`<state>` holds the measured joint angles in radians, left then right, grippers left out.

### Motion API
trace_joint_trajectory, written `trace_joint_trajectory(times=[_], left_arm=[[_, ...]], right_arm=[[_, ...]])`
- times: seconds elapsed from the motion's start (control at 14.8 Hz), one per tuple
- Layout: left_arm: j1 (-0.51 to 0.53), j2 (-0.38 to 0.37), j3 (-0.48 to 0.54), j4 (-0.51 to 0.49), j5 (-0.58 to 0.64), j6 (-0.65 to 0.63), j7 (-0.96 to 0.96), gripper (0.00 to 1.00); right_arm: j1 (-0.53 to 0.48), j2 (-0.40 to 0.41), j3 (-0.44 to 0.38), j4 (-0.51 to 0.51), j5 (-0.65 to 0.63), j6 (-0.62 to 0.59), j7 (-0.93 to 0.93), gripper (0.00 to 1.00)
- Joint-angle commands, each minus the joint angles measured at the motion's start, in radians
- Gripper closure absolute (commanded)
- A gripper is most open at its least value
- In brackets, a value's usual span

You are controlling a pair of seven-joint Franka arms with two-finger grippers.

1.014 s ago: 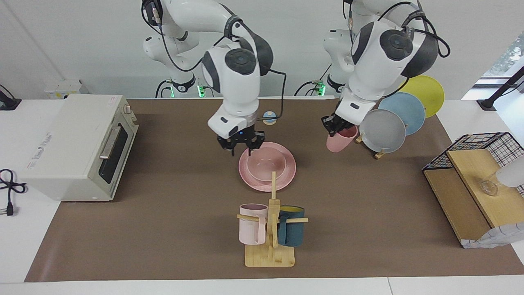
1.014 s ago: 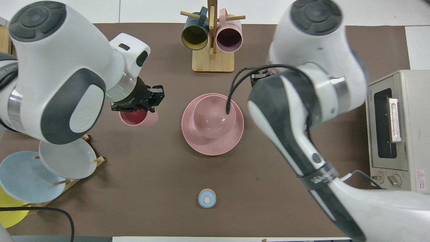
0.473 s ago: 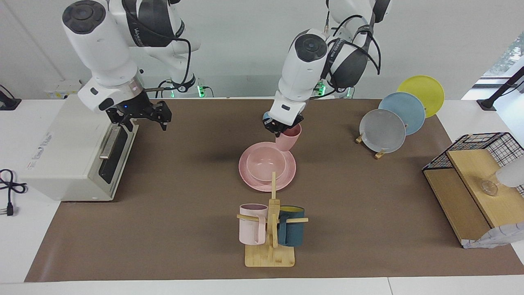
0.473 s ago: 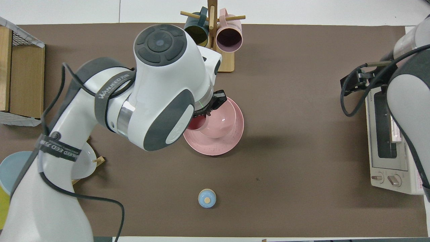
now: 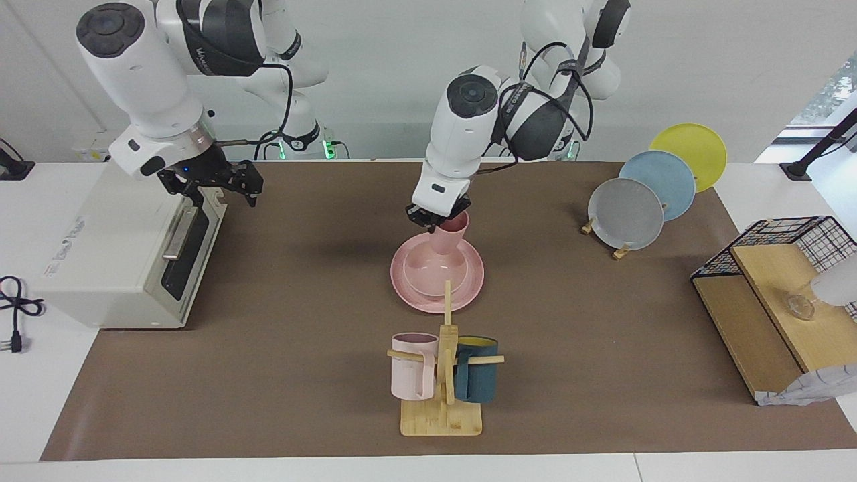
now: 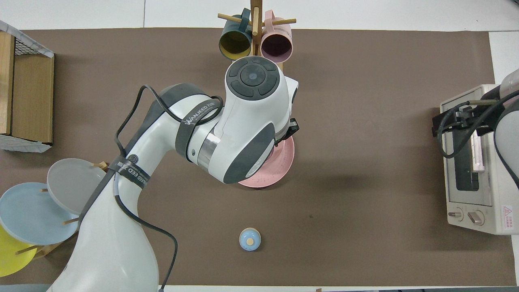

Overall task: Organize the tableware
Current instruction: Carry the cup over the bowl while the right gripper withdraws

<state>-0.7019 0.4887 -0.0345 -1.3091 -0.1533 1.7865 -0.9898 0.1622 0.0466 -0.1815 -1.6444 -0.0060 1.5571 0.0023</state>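
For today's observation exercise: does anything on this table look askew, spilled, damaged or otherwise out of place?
Nothing looks spilled or broken. The only thing askew is the pink cup, tilted in the shut left gripper over the pink bowl, which sits on the pink plate. That looks like carrying, not a fault. The right gripper waits open over the toaster oven.

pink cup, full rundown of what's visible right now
The pink cup is small, matte, handleless and tapered, narrowing toward its base. It looks like ceramic or matte plastic. The left gripper is shut on its rim and holds it roughly upright, slightly tilted, over the pink bowl that sits on the pink plate. Whether its base touches the bowl cannot be told. The overhead view hides it under the arm.
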Motion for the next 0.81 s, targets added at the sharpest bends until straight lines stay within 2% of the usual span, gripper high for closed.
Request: trace_joint_trajectory(times=[0.0,0.14,0.41,0.74], left_arm=[[-0.018,0.014,0.018,-0.013,0.003,0.045,-0.026,1.0],[-0.016,0.013,0.018,-0.059,0.008,0.095,-0.026,1.0],[-0.016,0.02,0.019,-0.105,0.009,0.141,-0.026,1.0],[-0.016,0.022,0.021,-0.146,0.02,0.215,-0.026,1.0]], right_arm=[[-0.013,-0.048,0.004,-0.074,0.012,0.057,-0.024,0.0],[-0.013,-0.044,0.01,-0.055,-0.002,0.077,-0.034,0.0],[-0.035,-0.03,0.013,-0.016,-0.034,0.014,-0.042,0.0],[-0.026,-0.019,0.011,-0.02,-0.029,0.015,-0.038,0.0]])
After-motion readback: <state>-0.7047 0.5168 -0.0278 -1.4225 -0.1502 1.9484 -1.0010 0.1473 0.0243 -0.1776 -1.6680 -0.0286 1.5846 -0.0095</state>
